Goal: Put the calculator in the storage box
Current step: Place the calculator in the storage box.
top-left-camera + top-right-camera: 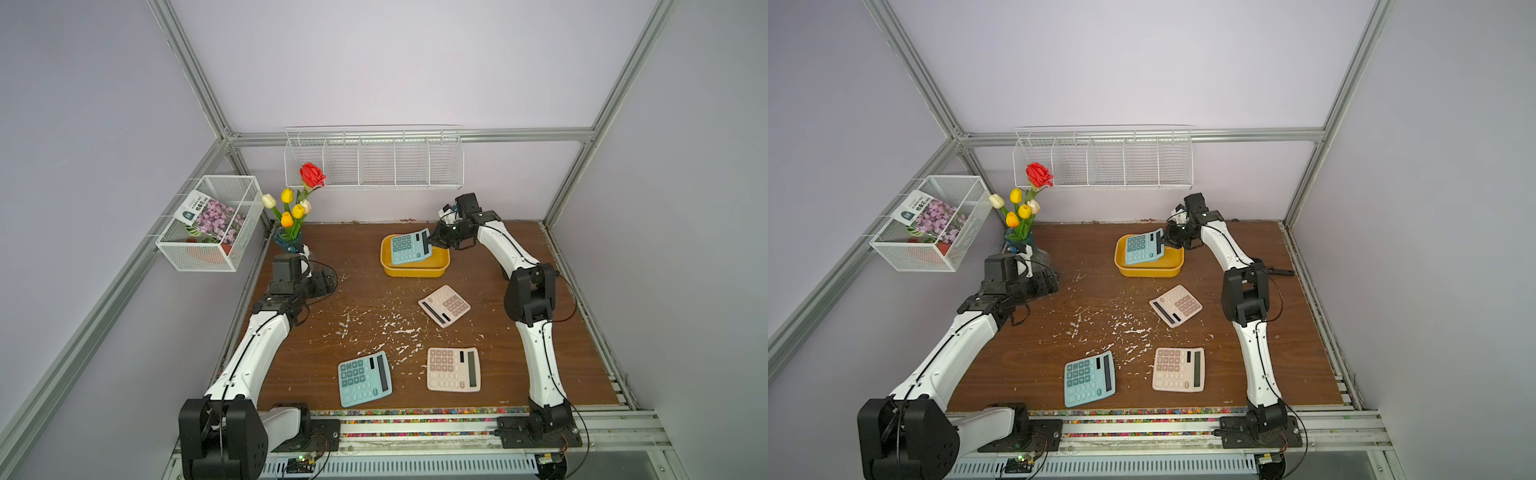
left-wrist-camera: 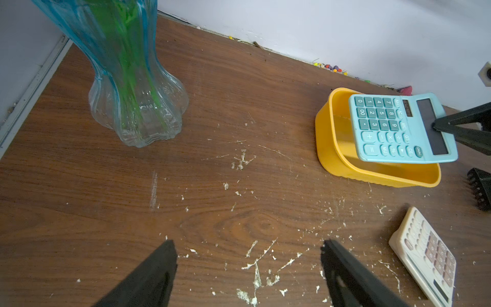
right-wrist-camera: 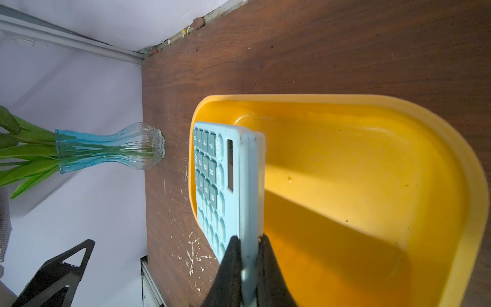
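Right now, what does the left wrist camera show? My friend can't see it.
The right gripper holds a blue calculator tilted over the yellow storage box. A glass vase and a beige calculator sit on the brown table; the left gripper is open.

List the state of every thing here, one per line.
Held blue calculator, tilted over the box, gripped at display end.
Storage box, upright, nothing lying in it.
Right gripper, shut on held blue calculator.
Left gripper, open, empty.
Other three calculators, flat, face up.
Vase, upright.
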{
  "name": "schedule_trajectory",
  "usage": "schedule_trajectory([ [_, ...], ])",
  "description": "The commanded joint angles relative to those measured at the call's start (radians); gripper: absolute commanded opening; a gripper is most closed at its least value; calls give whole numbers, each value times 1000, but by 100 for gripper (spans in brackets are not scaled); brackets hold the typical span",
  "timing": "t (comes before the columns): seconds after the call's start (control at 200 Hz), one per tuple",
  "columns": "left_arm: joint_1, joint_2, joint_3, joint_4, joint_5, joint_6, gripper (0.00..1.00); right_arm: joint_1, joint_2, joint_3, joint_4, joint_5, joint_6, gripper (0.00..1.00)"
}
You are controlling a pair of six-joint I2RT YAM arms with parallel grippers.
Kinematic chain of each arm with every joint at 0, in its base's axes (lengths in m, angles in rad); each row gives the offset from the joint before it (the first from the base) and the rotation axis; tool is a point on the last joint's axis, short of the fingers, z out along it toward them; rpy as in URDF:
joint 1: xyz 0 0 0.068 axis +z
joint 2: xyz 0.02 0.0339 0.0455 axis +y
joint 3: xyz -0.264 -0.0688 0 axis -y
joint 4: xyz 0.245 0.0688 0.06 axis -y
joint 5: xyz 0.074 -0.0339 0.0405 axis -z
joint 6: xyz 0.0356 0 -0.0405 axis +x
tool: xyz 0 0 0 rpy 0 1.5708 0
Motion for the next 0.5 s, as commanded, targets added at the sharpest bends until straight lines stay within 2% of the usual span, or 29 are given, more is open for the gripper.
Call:
schedule_trajectory([
  [0.0, 6, -9, -6, 9, -2, -6, 89, -12, 19, 31, 29, -14, 9, 0],
  [0.5, 6, -1, -6, 11, 3, -4, 89, -36, 65, 45, -51, -13, -78, 0],
])
